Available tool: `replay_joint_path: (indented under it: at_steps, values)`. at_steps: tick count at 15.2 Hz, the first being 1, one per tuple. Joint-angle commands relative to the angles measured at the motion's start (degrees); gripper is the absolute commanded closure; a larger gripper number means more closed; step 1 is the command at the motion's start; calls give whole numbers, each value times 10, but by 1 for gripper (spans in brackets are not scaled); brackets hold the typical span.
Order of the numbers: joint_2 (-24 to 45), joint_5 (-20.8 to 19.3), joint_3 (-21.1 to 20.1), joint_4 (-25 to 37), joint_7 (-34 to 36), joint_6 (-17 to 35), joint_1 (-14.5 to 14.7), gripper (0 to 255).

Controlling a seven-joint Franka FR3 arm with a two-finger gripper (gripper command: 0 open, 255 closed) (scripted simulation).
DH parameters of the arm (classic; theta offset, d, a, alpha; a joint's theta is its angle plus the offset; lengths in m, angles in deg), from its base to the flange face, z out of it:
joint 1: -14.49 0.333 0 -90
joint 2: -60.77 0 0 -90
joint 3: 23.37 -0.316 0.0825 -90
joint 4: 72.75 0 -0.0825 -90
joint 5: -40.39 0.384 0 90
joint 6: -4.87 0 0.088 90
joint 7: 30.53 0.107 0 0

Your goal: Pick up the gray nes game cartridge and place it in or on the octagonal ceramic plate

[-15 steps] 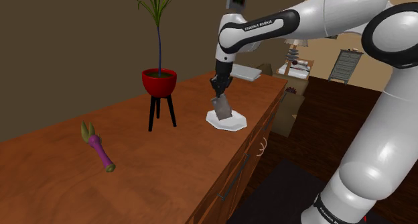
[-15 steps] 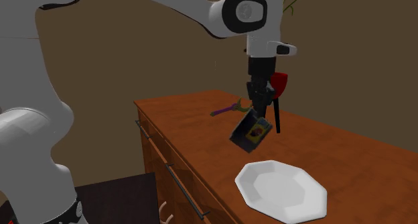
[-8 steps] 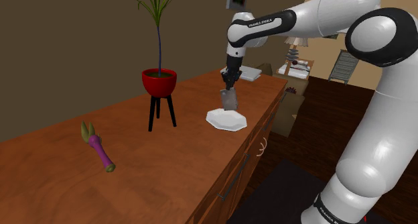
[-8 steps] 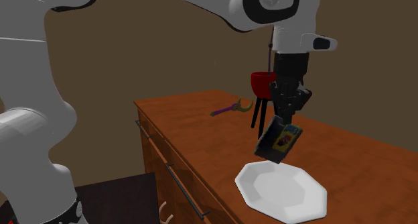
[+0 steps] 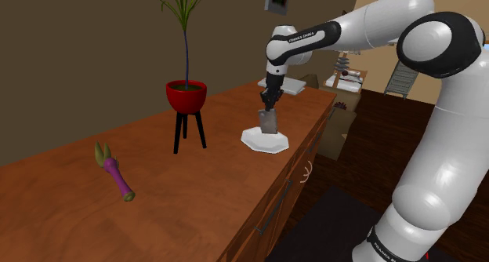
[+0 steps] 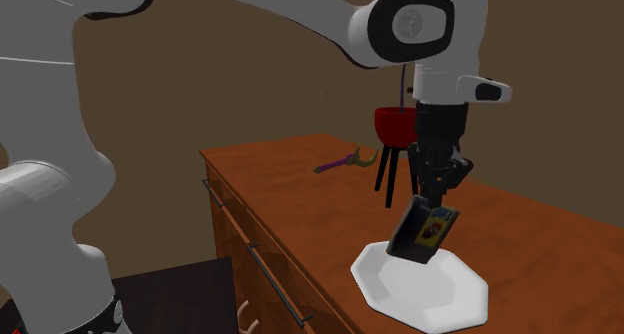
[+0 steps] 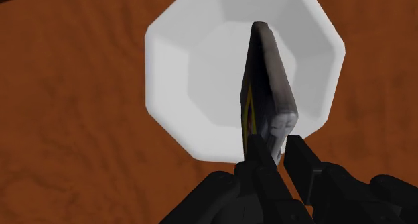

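Masking part of white plate: cartridge clasped in pincer.

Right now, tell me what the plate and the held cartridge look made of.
The white octagonal plate: smooth, matte, evenly white; possibly ceramic, unconfirmed. The dark gray flat game cartridge: dull rigid-looking shell with printed label; probably plastic.

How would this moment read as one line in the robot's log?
phase: placing | claw: shut on cartridge | cartridge: tilted, low over white plate | contact with plate: cannot tell | release: not yet
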Motion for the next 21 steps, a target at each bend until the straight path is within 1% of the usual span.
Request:
replay_joint_path:
  at_steps: [1, 12, 20, 21]
  values:
    - [4, 0, 0, -11, 0, 16, 0, 255]
    - [33, -1, 0, -62, 1, 95, 0, 255]
    - [33, -1, -1, -62, 1, 95, 0, 255]
    - [35, -1, 0, -61, 0, 96, -1, 0]
